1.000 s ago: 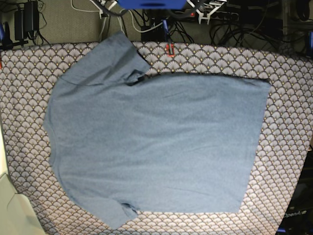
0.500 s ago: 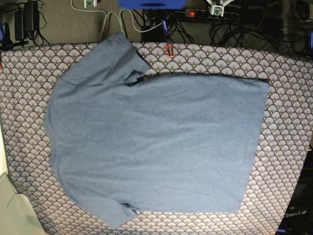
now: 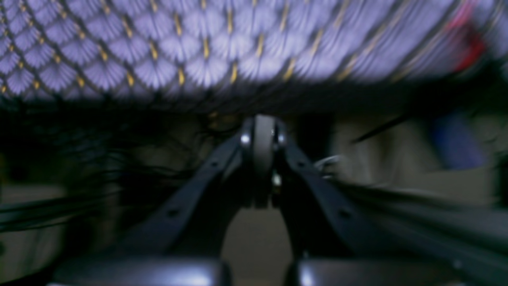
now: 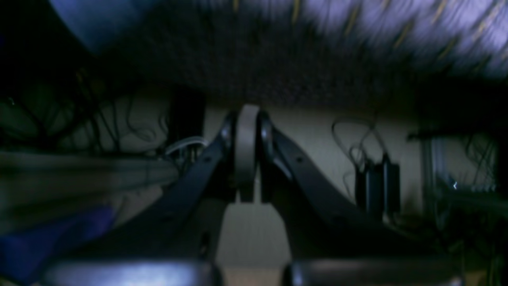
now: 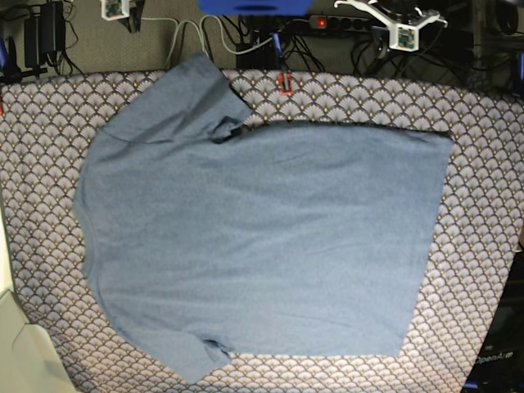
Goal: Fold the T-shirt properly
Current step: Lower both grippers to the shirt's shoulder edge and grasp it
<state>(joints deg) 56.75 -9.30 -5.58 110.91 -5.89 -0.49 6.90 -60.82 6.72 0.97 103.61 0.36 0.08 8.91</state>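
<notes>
Both grippers, left [image 3: 260, 131] and right [image 4: 246, 119], newly edging in beyond table's far rim, jaws pressed together, empty; T-shirt [image 5: 262, 237] flat, unfolded on tablecloth [image 5: 483, 164]; folding not begun.

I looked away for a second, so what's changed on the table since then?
Only the arms moved: their white parts at the far edge spread apart, one toward the base view's left, the other toward its right. Both grippers are shut, empty. The T-shirt lies flat, unmoved.
</notes>
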